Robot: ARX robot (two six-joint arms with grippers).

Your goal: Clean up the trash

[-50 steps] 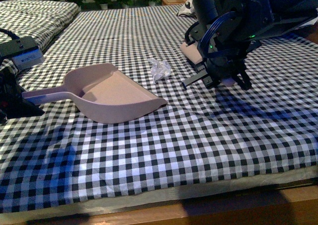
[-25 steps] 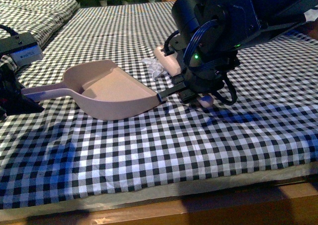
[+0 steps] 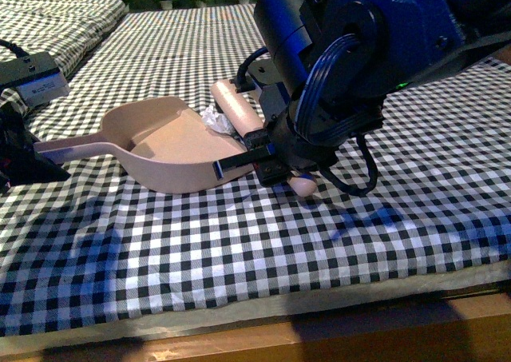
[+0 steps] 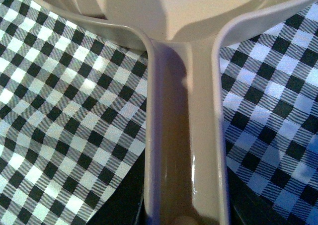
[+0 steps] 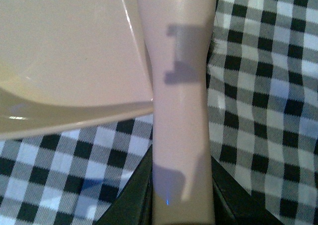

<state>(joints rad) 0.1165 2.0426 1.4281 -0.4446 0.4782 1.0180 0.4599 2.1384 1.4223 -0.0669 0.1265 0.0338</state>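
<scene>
Front view shows the biggest thing first — the checked cloth [image 3: 239, 250] spread over the bed-like surface, which serves as the floor for a sweeping job. On it lies the beige dustpan [image 3: 172, 150], mouth turned toward the robot's right side, its long handle running out to the left gripper [image 3: 24, 166]. That placement makes sense: the left arm appears to pin the pan flat so that something can be pushed into its open lip. The left wrist view has the handle running straight down to the gripper's foot, with dark jaw edges on each side, so the gripper looks clamped on it, though the contact itself is hidden at the picture's edge.

Next in size is the right arm's dark bulk, whose right gripper [image 3: 275, 164] carries a pale pink brush handle [image 3: 239, 114] — a rounded bar slanting up and away, its near end poking out below the jaws. In the right wrist view the bar passes between the two dark jaws, which close against its sides, and it lies just beside the pan's straight front edge. It is held low and across the pan's mouth, I judge, to act as a pusher.

Smallest is the trash [image 3: 214, 119], a crumpled white wad. It sits at the far corner of the pan's mouth, pressed between the bar and the pan's floor. Whether it is fully past the lip I cannot tell. Apart from it, the visible part of the pan holds nothing.
</scene>
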